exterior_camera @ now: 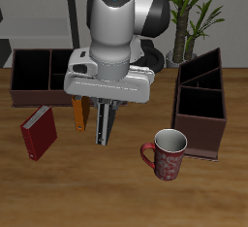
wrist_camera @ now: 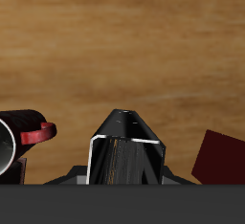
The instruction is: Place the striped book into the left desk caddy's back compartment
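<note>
Striped book (exterior_camera: pixel 104 121) gripped upright in claw (exterior_camera: pixel 101 103), above table (exterior_camera: pixel 116 187), no readable writing

— What sort of place is this?

— A study or home-office corner, rendered in a simulator. The warm brown wooden table (exterior_camera: pixel 223 197) carries desk things: a wide dark maroon three-section organiser (exterior_camera: pixel 44 76), a tall narrow dark maroon caddy (exterior_camera: pixel 201 105), a red hardcover book (exterior_camera: pixel 39 132) and a thin orange book (exterior_camera: pixel 79 114).

— Anything homely?

— A red patterned ceramic mug (exterior_camera: pixel 168 153) stands on the table, and a green leafy potted plant (exterior_camera: pixel 194 13) stands behind it.
</note>
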